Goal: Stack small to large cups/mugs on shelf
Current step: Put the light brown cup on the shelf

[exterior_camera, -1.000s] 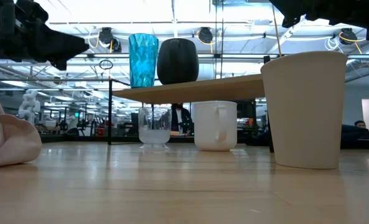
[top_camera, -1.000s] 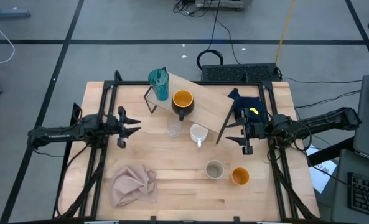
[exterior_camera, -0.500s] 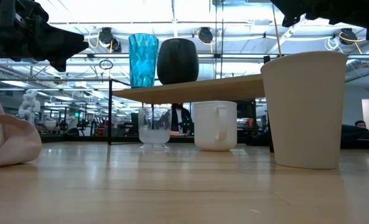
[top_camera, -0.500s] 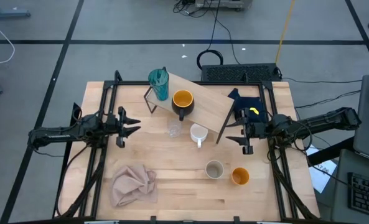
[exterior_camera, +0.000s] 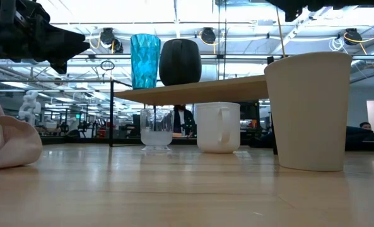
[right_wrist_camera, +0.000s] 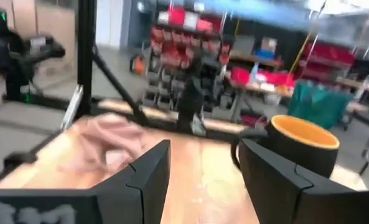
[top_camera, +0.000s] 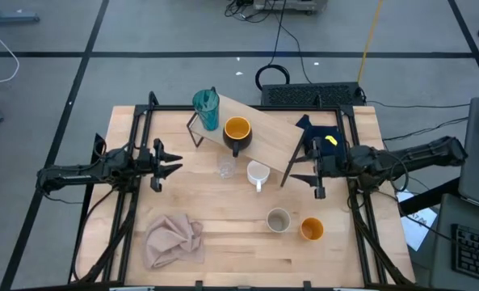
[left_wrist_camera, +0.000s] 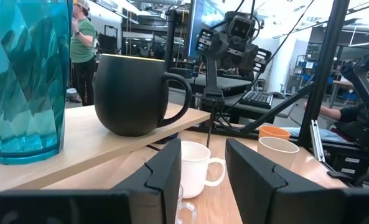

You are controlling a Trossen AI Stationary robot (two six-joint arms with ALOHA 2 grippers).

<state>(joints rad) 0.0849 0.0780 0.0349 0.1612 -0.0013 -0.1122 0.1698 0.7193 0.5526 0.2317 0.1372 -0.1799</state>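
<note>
The light-wood shelf (top_camera: 263, 139) stands slantwise on its black wire frame at the table's far middle. On it stand the teal tumbler (top_camera: 206, 110) and the black mug (top_camera: 237, 133) with its orange inside. The tiny clear glass (top_camera: 226, 168) and the white handled mug (top_camera: 258, 174) stand on the table by the shelf's near edge. The beige cup (top_camera: 279, 220) and the orange cup (top_camera: 312, 229) stand nearer. My left gripper (top_camera: 174, 165) hovers open left of the glass. My right gripper (top_camera: 297, 170) hovers open at the shelf's right end.
A crumpled pink cloth (top_camera: 174, 240) lies near the table's near left corner. A navy cloth (top_camera: 320, 133) lies behind the shelf's right end. In the left wrist view the tumbler (left_wrist_camera: 22, 74) and the black mug (left_wrist_camera: 137, 93) stand on the shelf, close ahead.
My right gripper has shifted a little up and toward the table's far edge, staying open. The cups and the shelf stand as before.
</note>
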